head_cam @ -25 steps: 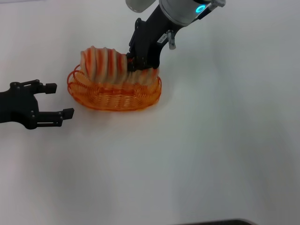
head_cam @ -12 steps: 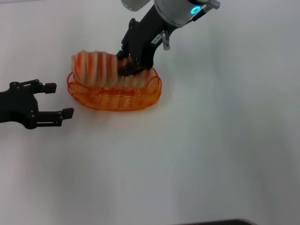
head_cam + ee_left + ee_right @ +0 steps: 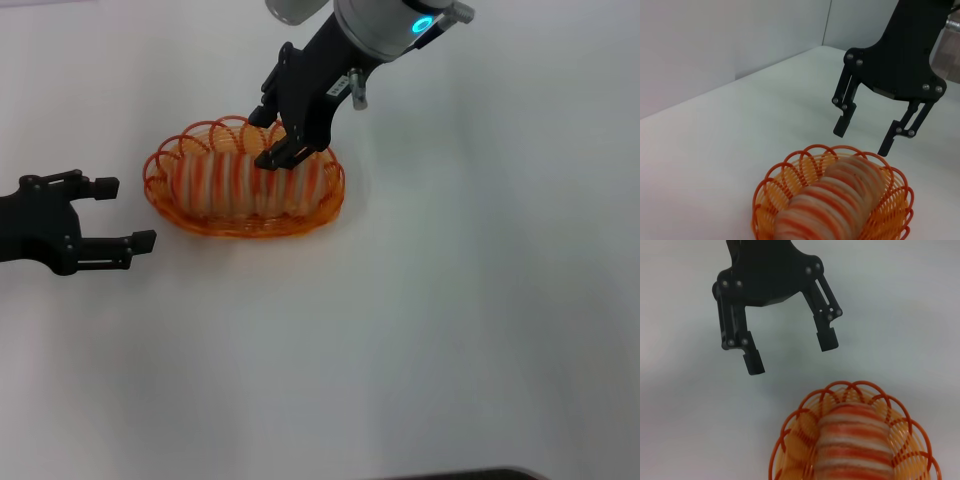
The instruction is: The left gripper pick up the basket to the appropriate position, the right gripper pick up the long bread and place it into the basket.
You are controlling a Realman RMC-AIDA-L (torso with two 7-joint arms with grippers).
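Note:
The orange wire basket (image 3: pixel 330 200) stands on the white table at centre left. The long bread (image 3: pixel 235 180) lies flat inside it, lengthwise. My right gripper (image 3: pixel 268 138) is open and empty, just above the bread's right end, apart from it. My left gripper (image 3: pixel 135 212) is open and empty, resting left of the basket with a gap between them. The left wrist view shows the basket (image 3: pixel 771 176), the bread (image 3: pixel 835 200) and the right gripper (image 3: pixel 865 136) open above them. The right wrist view shows the basket (image 3: pixel 790 432), the bread (image 3: pixel 852 440) and the left gripper (image 3: pixel 790 356) beyond.
The white table (image 3: pixel 450 330) stretches bare to the front and right of the basket. A pale wall (image 3: pixel 715 45) stands behind the table in the left wrist view.
The right gripper held the bread tilted over the basket. It has lowered the bread into the basket, opened and let go. The left gripper has not moved.

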